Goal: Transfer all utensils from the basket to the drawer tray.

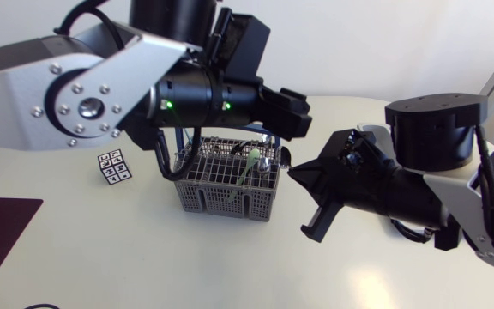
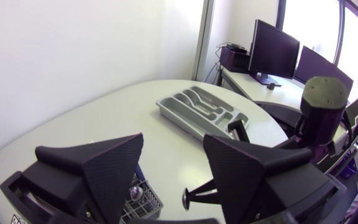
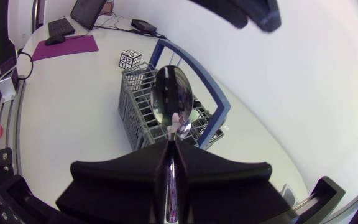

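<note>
You have bright, even light on the table (image 1: pixel 144 257); shadows beneath the basket (image 1: pixel 228 184), centre frame, are soft; the spoon (image 3: pixel 174 93) glares.

One utensil basket (image 1: pixel 221 193) and one drawer tray (image 2: pixel 204 111) are seen. Two metal spoons (image 3: pixel 174 99), one green utensil (image 1: pixel 250 165) and one patterned cube (image 1: pixel 115 166) are counted.

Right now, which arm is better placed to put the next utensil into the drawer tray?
Right. The right gripper is shut on a spoon, held clear of the basket, so it probably only needs to carry it to the drawer tray. The left gripper hangs open and empty above the basket.
</note>
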Motion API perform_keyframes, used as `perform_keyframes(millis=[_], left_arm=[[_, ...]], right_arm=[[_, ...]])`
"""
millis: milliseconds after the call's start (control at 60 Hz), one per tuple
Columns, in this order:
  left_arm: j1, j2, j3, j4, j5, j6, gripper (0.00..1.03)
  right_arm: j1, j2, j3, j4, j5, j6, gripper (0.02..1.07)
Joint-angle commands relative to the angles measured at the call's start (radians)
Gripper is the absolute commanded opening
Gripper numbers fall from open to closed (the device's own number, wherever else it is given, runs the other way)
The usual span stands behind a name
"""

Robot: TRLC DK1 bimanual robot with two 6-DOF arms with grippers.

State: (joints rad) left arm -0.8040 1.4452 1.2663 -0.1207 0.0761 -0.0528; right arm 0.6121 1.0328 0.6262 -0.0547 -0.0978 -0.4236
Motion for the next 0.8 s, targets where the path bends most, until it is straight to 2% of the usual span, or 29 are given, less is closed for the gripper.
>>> perform_keyframes(millis=[0, 150, 250, 333, 467, 650, 783], left_arm=[[0.028, -0.04, 0.039, 0.018, -0.012, -0.021, 0.84], [0.08, -0.051, 0.021, 0.009, -0.015, 0.007, 0.83], [0.103, -0.054, -0.015, 0.003, -0.013, 0.048, 0.83], [0.12, -0.051, -0.039, -0.016, -0.013, 0.073, 0.83], [0.131, -0.032, -0.07, -0.059, -0.013, 0.117, 0.83], [0.134, 0.004, -0.117, -0.071, -0.013, 0.162, 0.83], [0.137, 0.017, -0.142, -0.069, -0.013, 0.176, 0.83]], right_arm=[[-0.037, -0.027, -0.016, -0.037, -0.039, -0.024, 0.08], [-0.196, -0.054, 0.006, -0.132, -0.204, -0.089, 0.08], [-0.362, -0.056, 0.023, -0.206, -0.344, -0.176, 0.08], [-0.511, -0.028, 0.052, -0.297, -0.47, -0.285, 0.08], [-0.723, 0.032, 0.095, -0.439, -0.594, -0.511, 0.08], [-0.994, 0.207, 0.196, -0.675, -0.657, -0.916, 0.08], [-1.174, 0.383, 0.3, -0.832, -0.648, -1.212, 0.08]])
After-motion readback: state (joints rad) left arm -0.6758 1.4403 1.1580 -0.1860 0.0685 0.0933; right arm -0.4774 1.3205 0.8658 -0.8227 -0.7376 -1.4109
